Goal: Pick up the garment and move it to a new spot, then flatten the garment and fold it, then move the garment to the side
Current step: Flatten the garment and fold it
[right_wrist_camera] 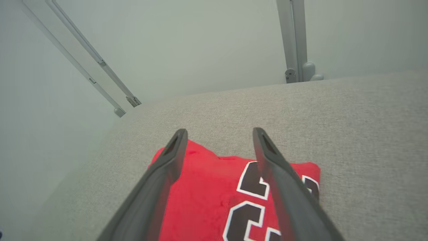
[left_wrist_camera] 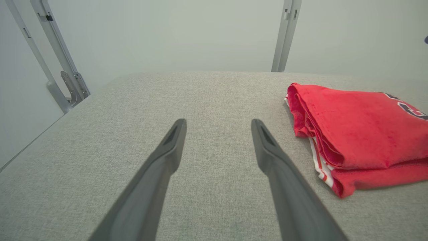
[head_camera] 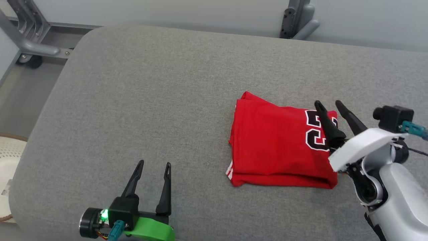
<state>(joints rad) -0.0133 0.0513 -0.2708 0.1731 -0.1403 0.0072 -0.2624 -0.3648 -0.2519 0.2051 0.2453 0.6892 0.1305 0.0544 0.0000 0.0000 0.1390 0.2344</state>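
Note:
The garment point(head_camera: 274, 144) is a red jersey with black, white-edged numbers, folded into a compact rectangle right of centre on the grey padded table point(head_camera: 150, 100). My right gripper point(head_camera: 329, 103) hovers over the jersey's right end, open, with nothing between its fingers. In the right wrist view the garment point(right_wrist_camera: 207, 194) lies below the spread right gripper point(right_wrist_camera: 219, 134). My left gripper point(head_camera: 155, 163) stands open near the front edge, well left of the jersey and apart from it. In the left wrist view the open left gripper point(left_wrist_camera: 218, 123) points over bare fabric, with the garment point(left_wrist_camera: 361, 130) to its right.
A grey metal frame point(head_camera: 30, 43) with a wheel stands off the table's far left corner, and another post point(head_camera: 296, 18) rises behind the far edge. A pale round basket point(head_camera: 8, 160) sits on the floor at the left. A plain wall runs behind.

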